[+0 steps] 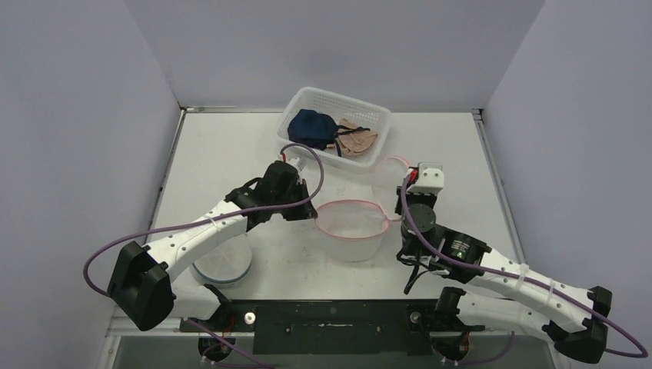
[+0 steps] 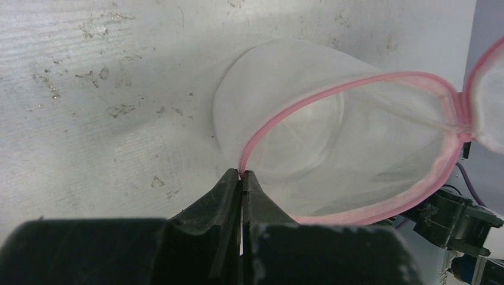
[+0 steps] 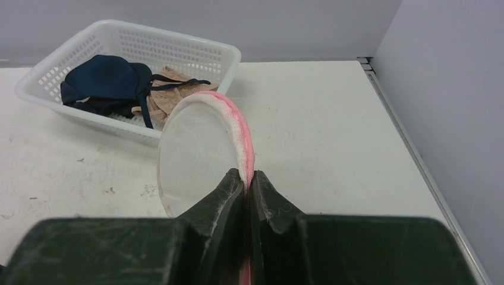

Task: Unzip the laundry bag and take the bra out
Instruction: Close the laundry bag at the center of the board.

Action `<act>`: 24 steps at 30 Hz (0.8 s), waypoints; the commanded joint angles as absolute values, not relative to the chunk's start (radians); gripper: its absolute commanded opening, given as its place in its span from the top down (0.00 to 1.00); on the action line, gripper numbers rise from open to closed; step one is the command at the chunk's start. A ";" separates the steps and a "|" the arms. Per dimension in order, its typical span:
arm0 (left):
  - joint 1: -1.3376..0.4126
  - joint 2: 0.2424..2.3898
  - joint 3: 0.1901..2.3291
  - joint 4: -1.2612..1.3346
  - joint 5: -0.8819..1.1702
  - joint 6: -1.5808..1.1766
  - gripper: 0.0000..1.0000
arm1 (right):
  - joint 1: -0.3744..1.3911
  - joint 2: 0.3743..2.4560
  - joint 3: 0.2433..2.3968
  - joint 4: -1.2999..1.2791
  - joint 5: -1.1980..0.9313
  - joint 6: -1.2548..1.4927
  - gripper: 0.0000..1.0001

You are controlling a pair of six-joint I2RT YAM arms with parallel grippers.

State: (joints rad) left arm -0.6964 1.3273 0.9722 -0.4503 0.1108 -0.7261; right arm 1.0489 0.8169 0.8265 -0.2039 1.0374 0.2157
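The laundry bag (image 1: 354, 227), white mesh with a pink zip rim, stands unzipped at mid-table, its round lid (image 3: 199, 148) flapped up toward the basket. My left gripper (image 1: 315, 211) (image 2: 242, 173) is shut on the pink rim at the left side of the bag (image 2: 333, 142). My right gripper (image 1: 400, 201) (image 3: 246, 174) is shut on the pink edge of the lid. Inside the open bag only mesh shows. A navy bra (image 1: 311, 127) (image 3: 104, 80) and a beige bra (image 1: 357, 140) (image 3: 172, 95) lie in the white basket (image 1: 338, 96) (image 3: 226, 50).
The basket stands at the back centre, just behind the bag's lid. A round white mesh pouch with a blue rim (image 1: 223, 265) lies under my left arm near the front edge. Grey walls close in the table on the left, back and right.
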 commanded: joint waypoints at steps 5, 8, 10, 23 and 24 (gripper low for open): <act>-0.689 1.292 1.108 -0.434 0.046 -0.687 1.00 | 1.159 0.900 0.882 0.006 1.235 -0.065 0.95; -0.689 1.293 1.079 -0.427 0.042 -0.688 1.00 | 1.163 0.915 0.849 0.012 1.217 -0.045 0.95; -0.688 1.294 1.048 -0.412 0.049 -0.699 1.00 | 1.170 0.907 0.818 0.003 1.178 -0.014 0.95; -0.689 1.222 0.978 -0.354 0.091 -0.771 0.66 | 1.239 0.899 0.759 0.020 1.097 -0.039 0.95; -0.689 1.215 0.980 -0.357 0.094 -0.776 0.62 | 1.240 0.899 0.757 0.021 1.095 -0.039 0.95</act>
State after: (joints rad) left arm -0.6926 1.2739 0.9619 -0.4129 0.0757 -0.7502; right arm 1.2304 0.8982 0.7586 -0.0193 1.0992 -0.0208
